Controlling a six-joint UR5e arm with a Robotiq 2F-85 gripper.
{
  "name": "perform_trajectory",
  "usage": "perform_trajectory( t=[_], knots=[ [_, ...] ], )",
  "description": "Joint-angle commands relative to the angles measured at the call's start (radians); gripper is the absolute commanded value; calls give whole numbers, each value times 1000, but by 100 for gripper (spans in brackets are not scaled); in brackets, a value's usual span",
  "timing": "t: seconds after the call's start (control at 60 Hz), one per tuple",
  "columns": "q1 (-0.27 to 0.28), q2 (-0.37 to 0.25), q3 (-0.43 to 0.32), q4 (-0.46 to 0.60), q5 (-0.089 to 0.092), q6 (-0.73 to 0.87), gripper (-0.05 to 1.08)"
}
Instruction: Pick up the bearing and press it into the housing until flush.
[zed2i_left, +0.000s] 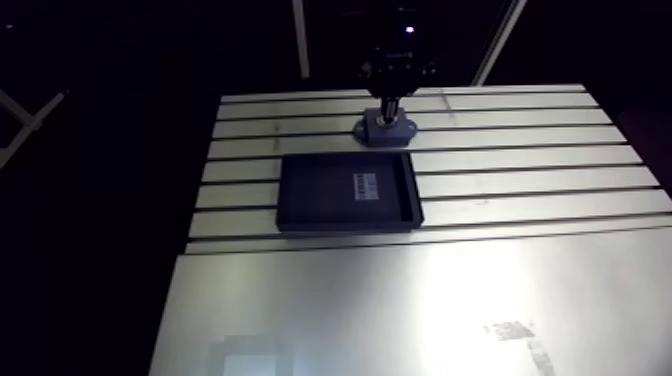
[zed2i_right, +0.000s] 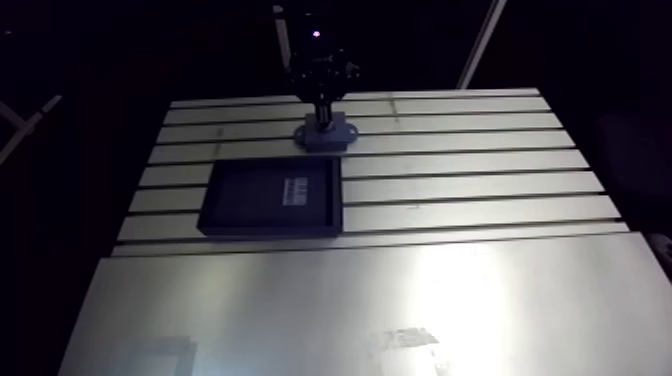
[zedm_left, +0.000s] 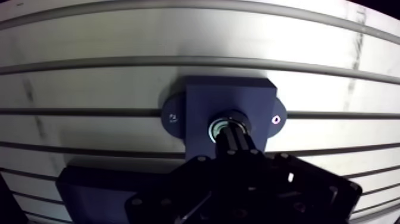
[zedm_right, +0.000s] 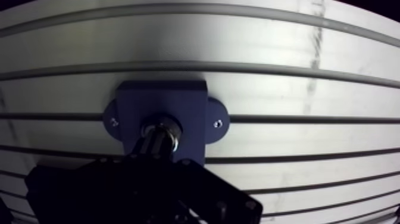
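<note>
Pressing stage, I'd judge: the gripper (zedm_left: 232, 134), fingers drawn together, bears down on the bearing (zedm_left: 218, 127) sitting in the bore of the housing (zedm_left: 229, 98); next calls for a straight, steady downward push until flush.

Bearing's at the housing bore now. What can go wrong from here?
1. The bearing sits at the housing bore with the gripper covering part of it: a tilt could go unseen and jam.
2. Ear fasteners unclear: the housing may slide on the table under press force.
</note>
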Motion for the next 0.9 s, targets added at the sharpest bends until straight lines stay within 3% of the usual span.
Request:
perform_trajectory(
  t=[0.017,0.9],
  knots=[
    [0,4,0,0,-1,0,108],
    [-1,7,-1,0,-1,-2,108]
  ],
)
